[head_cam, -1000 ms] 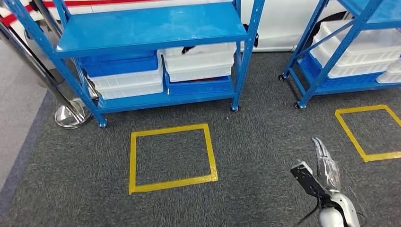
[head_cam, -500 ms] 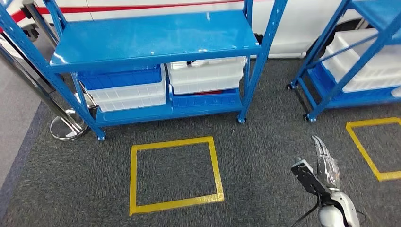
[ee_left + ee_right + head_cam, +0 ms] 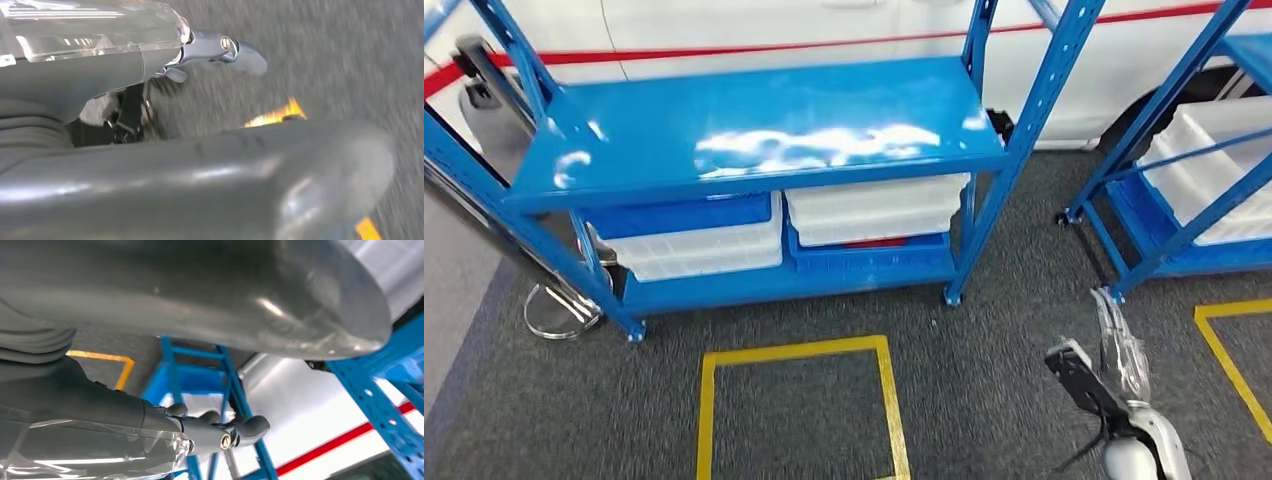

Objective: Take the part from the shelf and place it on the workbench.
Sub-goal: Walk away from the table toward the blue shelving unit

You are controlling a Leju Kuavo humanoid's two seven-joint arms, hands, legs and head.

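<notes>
A blue metal shelf (image 3: 754, 130) stands ahead on a grey carpet. Its middle board is bare and glossy. On the lower board sit white bins (image 3: 874, 210) and blue bins (image 3: 679, 215), stacked; a thin red strip shows between two of them, and I cannot make out a part. My right hand (image 3: 1119, 350) hangs low at the right with straight fingers and holds nothing; the right wrist view shows the right hand (image 3: 150, 430) in front of blue shelf posts. My left hand (image 3: 150, 150) hangs over the carpet, fingers (image 3: 220, 47) stretched out and empty.
A yellow tape square (image 3: 799, 400) marks the floor before the shelf. A second blue shelf (image 3: 1184, 190) with white bins stands to the right, beside another yellow square (image 3: 1234, 350). A chrome post base (image 3: 559, 310) sits at the left. A white car with a red stripe (image 3: 824, 25) is behind.
The whole picture has shifted: the camera has come nearer to the shelf and tipped up, so shelf and tape square sit lower and larger. My right hand keeps its pose.
</notes>
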